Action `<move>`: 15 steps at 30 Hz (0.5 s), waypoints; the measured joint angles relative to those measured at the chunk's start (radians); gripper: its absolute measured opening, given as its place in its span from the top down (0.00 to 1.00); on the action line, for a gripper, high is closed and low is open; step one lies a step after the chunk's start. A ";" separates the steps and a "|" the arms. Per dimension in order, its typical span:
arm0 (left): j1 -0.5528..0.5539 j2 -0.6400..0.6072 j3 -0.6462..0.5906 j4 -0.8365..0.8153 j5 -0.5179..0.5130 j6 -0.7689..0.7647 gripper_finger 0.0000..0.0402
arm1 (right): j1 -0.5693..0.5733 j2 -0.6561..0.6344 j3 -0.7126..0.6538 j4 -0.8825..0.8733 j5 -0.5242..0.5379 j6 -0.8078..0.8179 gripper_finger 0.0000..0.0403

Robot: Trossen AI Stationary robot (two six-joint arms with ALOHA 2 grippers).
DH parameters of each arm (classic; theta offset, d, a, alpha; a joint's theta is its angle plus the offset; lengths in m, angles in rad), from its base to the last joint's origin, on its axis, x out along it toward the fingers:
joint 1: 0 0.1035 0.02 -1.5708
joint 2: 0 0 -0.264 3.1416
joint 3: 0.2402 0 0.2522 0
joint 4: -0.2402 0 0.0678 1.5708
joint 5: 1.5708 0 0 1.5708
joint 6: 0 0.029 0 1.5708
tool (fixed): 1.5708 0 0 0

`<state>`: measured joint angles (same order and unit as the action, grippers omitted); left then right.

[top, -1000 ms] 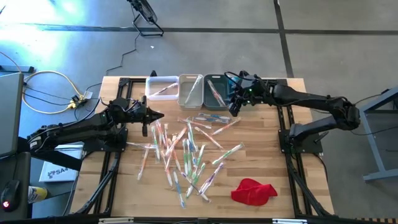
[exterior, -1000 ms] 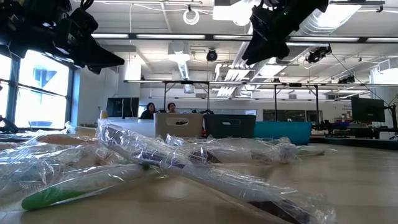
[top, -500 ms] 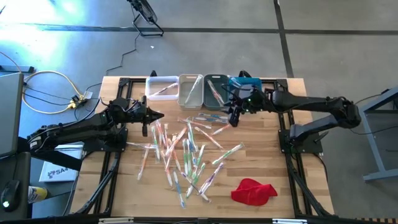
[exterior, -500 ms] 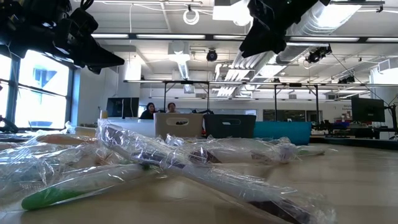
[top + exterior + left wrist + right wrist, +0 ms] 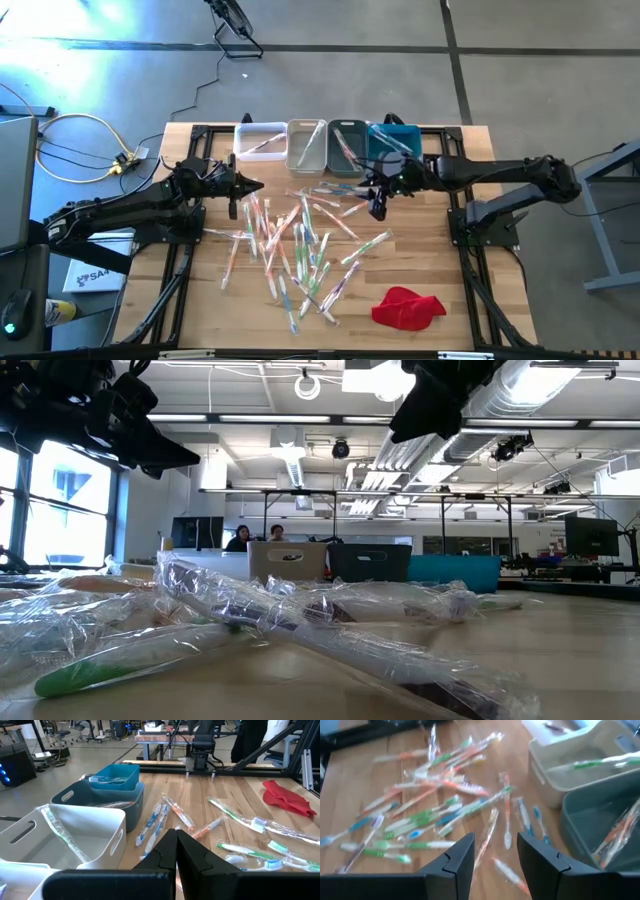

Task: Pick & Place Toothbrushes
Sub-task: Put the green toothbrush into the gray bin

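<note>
Many wrapped toothbrushes (image 5: 300,240) lie scattered on the wooden table's middle; in the low view they lie close in front (image 5: 250,620). My right gripper (image 5: 377,205) hangs open above the pile's far right part, near the bins, nothing between its fingers (image 5: 495,857). My left gripper (image 5: 255,185) is shut and empty, held above the table left of the pile (image 5: 176,845). A few toothbrushes lie in the white bin (image 5: 260,140), beige bin (image 5: 307,145), grey bin (image 5: 347,148) and blue bin (image 5: 392,140).
The four bins stand in a row along the table's far edge. A red cloth (image 5: 408,307) lies near the front right corner. Bare wood shows along the near left and right of the pile. People sit far behind the table (image 5: 255,535).
My right gripper has swung from over the blue bin toward the table's near edge, out over the far right part of the toothbrush pile, staying open. The blue bin now shows uncovered.
</note>
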<state>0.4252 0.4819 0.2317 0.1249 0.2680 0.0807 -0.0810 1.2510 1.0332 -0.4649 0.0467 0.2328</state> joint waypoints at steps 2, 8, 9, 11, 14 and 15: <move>0.000 0.000 0.000 0.000 0.000 0.000 1.00 | 0.018 0.000 0.000 -0.028 0.002 -0.001 0.65; 0.000 0.000 0.000 0.000 0.000 0.000 1.00 | 0.062 0.001 0.000 -0.081 0.002 0.003 0.65; 0.000 0.000 0.000 0.000 0.000 0.000 1.00 | 0.070 0.001 0.000 -0.082 0.002 0.003 0.65; 0.000 0.000 0.000 0.000 0.000 0.000 1.00 | 0.085 0.001 0.000 -0.084 0.003 0.002 0.65; 0.000 0.000 0.000 0.000 0.000 0.000 1.00 | 0.105 0.004 0.000 -0.098 0.003 0.000 0.65; 0.000 0.000 0.000 0.000 0.000 0.000 1.00 | 0.111 0.010 0.000 -0.106 0.005 0.003 0.65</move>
<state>0.4252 0.4816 0.2317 0.1247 0.2680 0.0807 0.0303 1.2614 1.0332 -0.5708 0.0513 0.2356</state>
